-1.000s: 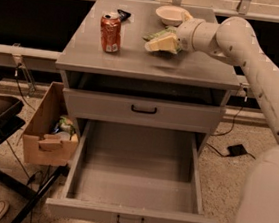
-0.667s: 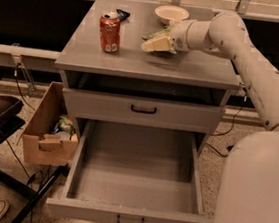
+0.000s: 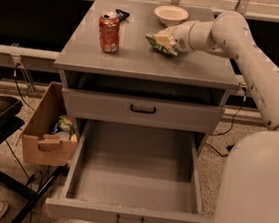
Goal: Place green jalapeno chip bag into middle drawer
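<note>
The green jalapeno chip bag [image 3: 157,43] is on the cabinet top [image 3: 135,57], right of centre, tilted up at its right end. My gripper [image 3: 166,38] comes in from the right and is closing on the bag's upper right part, hiding some of it. The middle drawer [image 3: 127,216] is pulled fully out below, showing a deep plain grey tray with nothing in it and a small black handle [image 3: 129,222] at its front. The gripper and bag are above and behind the open drawer.
An orange soda can [image 3: 109,32] stands at the top's left, a small dark wrapper [image 3: 122,15] behind it, a white bowl [image 3: 171,14] at the back. The upper handled drawer [image 3: 143,109] is closed. A cardboard box [image 3: 43,138] sits on the floor at the left.
The gripper and the bag have shifted slightly to the left on the cabinet top. The drawer, can and bowl have not moved.
</note>
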{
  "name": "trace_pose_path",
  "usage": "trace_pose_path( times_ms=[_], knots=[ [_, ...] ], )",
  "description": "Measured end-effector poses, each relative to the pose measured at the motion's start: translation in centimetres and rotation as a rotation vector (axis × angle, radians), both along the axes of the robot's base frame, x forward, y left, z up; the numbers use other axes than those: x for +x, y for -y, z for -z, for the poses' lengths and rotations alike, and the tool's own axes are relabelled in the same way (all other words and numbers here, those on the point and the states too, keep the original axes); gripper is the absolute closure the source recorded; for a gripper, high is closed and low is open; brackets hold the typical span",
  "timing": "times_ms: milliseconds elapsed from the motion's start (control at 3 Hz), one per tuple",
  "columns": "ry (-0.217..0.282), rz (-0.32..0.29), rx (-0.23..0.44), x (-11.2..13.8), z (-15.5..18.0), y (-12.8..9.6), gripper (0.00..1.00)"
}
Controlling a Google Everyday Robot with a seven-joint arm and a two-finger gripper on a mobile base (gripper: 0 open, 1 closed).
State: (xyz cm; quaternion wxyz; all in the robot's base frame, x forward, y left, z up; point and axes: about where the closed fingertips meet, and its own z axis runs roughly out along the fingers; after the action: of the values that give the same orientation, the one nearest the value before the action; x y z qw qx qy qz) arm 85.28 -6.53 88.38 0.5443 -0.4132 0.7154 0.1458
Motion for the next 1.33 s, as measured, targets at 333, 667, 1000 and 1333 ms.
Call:
trace_pose_path(
  times_ms=[333, 667, 1000, 1333],
  knots=[
    [0.0, 0.0, 0.0, 0.0, 0.0, 0.0, 1.0],
    [0.0, -0.006, 0.006, 0.0, 0.0, -0.2, 1.0],
    [0.041, -0.011, 0.002, -1.7, -4.4, 1.2, 1.0],
    [0.085, -0.005, -0.027, -4.9, -10.3, 2.3, 1.0]
  ],
)
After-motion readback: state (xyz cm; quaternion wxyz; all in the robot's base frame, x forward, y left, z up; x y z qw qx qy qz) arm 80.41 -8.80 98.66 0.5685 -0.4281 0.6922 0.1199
